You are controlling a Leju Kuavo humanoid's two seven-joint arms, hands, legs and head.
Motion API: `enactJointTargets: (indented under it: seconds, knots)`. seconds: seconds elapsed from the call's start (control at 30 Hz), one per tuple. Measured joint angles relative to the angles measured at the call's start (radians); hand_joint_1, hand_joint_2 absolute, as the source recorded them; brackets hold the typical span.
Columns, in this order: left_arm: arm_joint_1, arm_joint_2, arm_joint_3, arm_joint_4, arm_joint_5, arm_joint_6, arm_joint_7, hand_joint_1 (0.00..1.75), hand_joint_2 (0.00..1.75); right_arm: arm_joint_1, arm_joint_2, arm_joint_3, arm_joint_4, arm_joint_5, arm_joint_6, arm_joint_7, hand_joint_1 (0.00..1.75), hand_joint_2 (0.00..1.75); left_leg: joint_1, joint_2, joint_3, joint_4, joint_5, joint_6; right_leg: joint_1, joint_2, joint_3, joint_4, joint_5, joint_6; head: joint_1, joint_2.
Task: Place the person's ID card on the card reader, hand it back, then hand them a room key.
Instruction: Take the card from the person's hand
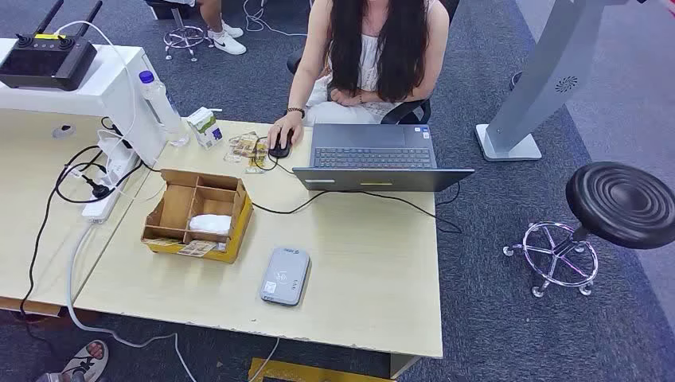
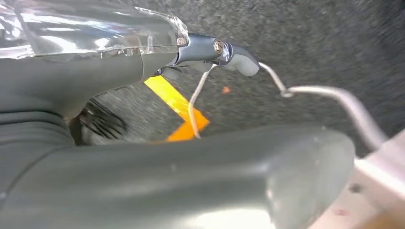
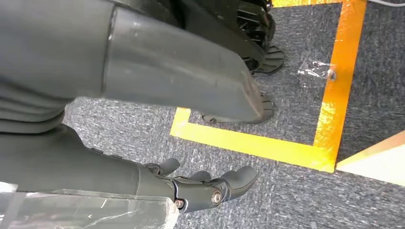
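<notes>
While both arms hang low over grey carpet with yellow tape, the left robot hand [image 2: 200,157] and right robot hand [image 3: 157,119] each hold nothing, fingers apparently spread, though the close views blur this. The grey card reader [image 1: 286,275] lies low centre on the pale tabletop [image 1: 374,270], beside a cardboard box [image 1: 197,216]. A seated person [image 1: 368,60] uses a laptop [image 1: 374,156] at upper centre.

Cut off, blurred and hidden parts

The left hand [image 2: 200,157] runs off the wrist picture's edges, its thumb a soft blur. Beyond its fingers [image 2: 239,59] the white cable [image 2: 334,98] leaves the frame. The right hand [image 3: 143,95] is also cropped. The person [image 1: 370,56] is cut at the top edge; the tray's [image 1: 197,216] small cards are illegible.
</notes>
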Motion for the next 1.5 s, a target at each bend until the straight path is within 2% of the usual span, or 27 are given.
enactJointTargets:
  seconds: [0.03,0.07,0.13,0.27,0.4,0.57,1.0,1.07,1.17,1.23,1.43,1.5]
  knots:
    - [-0.004,0.001,0.014,0.002,0.004,-0.003,-0.004,0.00,0.58,-0.003,0.002,-0.010,0.002,0.010,-0.001,-0.001,0.00,0.00,0.000,0.000,0.000,0.000,0.000,0.000,0.000,0.000,0.000,0.000,0.000,0.000,0.000,0.000]
    - [-0.007,0.003,0.025,0.003,0.007,-0.006,-0.009,0.00,0.87,-0.006,0.003,-0.019,0.004,0.018,-0.003,-0.003,0.00,0.00,0.000,0.000,0.000,0.000,0.000,0.000,0.000,0.000,0.000,0.000,0.000,0.000,0.000,0.000]
    - [-0.017,0.007,0.070,0.007,0.022,-0.020,-0.029,0.00,1.75,-0.017,0.009,-0.055,0.012,0.055,-0.010,-0.008,0.00,0.00,0.000,0.000,0.000,0.000,0.000,0.000,0.000,0.000,0.000,0.000,0.000,0.000,0.000,0.000]
    - [-0.038,0.017,0.154,0.013,0.053,-0.051,-0.085,0.00,1.75,-0.041,0.015,-0.123,0.027,0.121,-0.023,-0.010,0.00,0.00,0.000,0.000,0.000,0.000,0.000,0.000,0.000,0.000,0.000,0.000,0.000,0.000,0.000,0.000]
    - [-0.056,0.027,0.224,-0.005,0.074,-0.088,-0.177,0.00,1.75,-0.059,0.016,-0.178,0.040,0.178,-0.046,0.002,0.00,0.00,0.000,0.000,0.000,0.000,0.000,0.000,0.000,0.000,0.000,0.000,0.000,0.000,0.000,0.000]
    - [-0.050,0.011,0.257,-0.058,0.080,-0.123,-0.211,0.00,1.75,-0.060,0.020,-0.217,0.047,0.194,-0.078,0.005,0.00,0.00,0.000,0.000,0.001,0.000,0.000,0.000,0.000,0.001,0.000,0.000,0.000,0.000,0.000,0.000]
    - [-0.002,-0.133,0.364,-0.384,0.093,-0.310,-0.233,0.00,1.75,-0.045,0.046,-0.340,0.068,0.198,-0.229,-0.013,0.00,0.00,0.000,0.000,0.000,0.000,0.000,0.000,0.000,0.001,0.000,0.000,0.000,0.000,0.000,0.000]
    - [0.012,-0.175,0.392,-0.474,0.097,-0.353,-0.238,0.00,1.75,-0.041,0.053,-0.369,0.073,0.200,-0.266,-0.017,0.00,0.00,0.000,0.001,0.000,0.000,0.000,0.000,0.000,0.001,0.000,0.000,0.000,0.000,0.000,0.000]
    - [0.036,-0.255,0.452,-0.643,0.107,-0.494,-0.256,0.00,1.75,-0.031,0.067,-0.431,0.082,0.204,-0.381,-0.029,0.00,0.00,0.000,0.001,0.000,0.000,0.000,0.000,0.000,0.001,0.000,0.000,0.000,0.000,0.001,0.000]
    - [0.045,-0.290,0.484,-0.720,0.110,-0.552,-0.261,0.00,1.75,-0.024,0.074,-0.462,0.087,0.205,-0.425,-0.032,0.00,0.00,-0.001,0.001,0.000,0.000,0.000,0.000,0.000,0.001,0.000,0.000,0.000,0.000,0.001,0.000]
    - [0.057,-0.343,0.530,-0.836,0.113,-0.565,-0.262,0.00,1.75,-0.020,0.082,-0.501,0.093,0.206,-0.434,-0.034,0.00,0.00,0.000,0.001,0.000,0.000,0.000,0.000,0.000,0.001,0.000,0.000,0.000,0.000,0.001,0.000]
    - [0.059,-0.352,0.538,-0.859,0.116,-0.582,-0.266,0.00,1.75,-0.020,0.083,-0.506,0.095,0.212,-0.441,-0.028,0.00,0.87,0.000,0.001,0.000,0.000,0.000,0.000,0.000,0.001,0.000,0.000,0.000,0.000,0.001,0.000]
